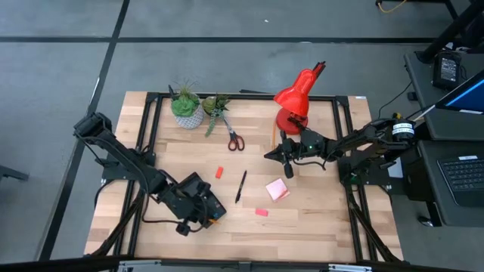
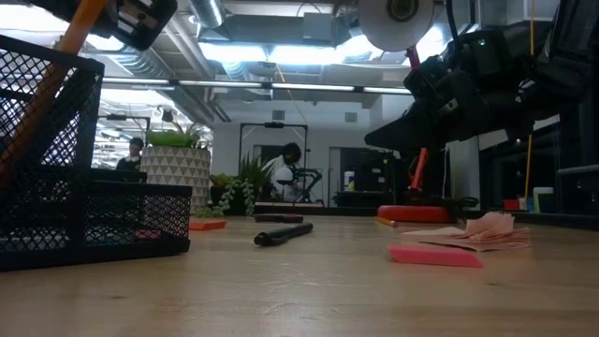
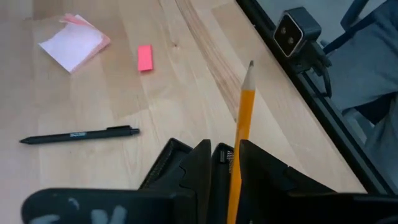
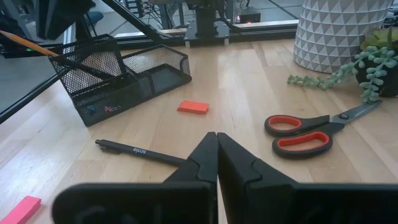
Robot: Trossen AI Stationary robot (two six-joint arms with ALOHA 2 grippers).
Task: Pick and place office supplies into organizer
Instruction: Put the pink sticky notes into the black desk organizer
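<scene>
My left gripper [image 1: 203, 210] [image 3: 225, 149] hovers over the black mesh organizer [image 2: 94, 215] [image 4: 124, 71] near the table's front left, part open around an orange pencil [image 3: 244, 112]. The pencil slants over the organizer's tall compartment [image 2: 56, 75]. My right gripper [image 1: 286, 162] [image 4: 216, 143] is shut and empty, in the air beside the red lamp's base. Lying flat on the table are a black pen [image 1: 240, 187], a red eraser [image 1: 219, 172], a pink sticky-note pad [image 1: 277, 190], a pink eraser [image 1: 261, 212] and red-handled scissors [image 1: 233, 136]. My left gripper has the pencil's shaft [image 3: 236, 155] between its two fingers, and the pencil runs roughly along them. The sharpened tip [image 3: 250, 65] sticks out past the fingertips. The pencil is tilted, and its lower stretch shows through the organizer's mesh [image 2: 23, 140]. Inside or behind it, I cannot tell.
Two potted plants [image 1: 187, 106] stand at the far left and the red desk lamp [image 1: 295, 102] at the far middle. A black frame rail [image 3: 311, 106] runs along the table's near edge close to my left gripper. People show in the room beyond.
</scene>
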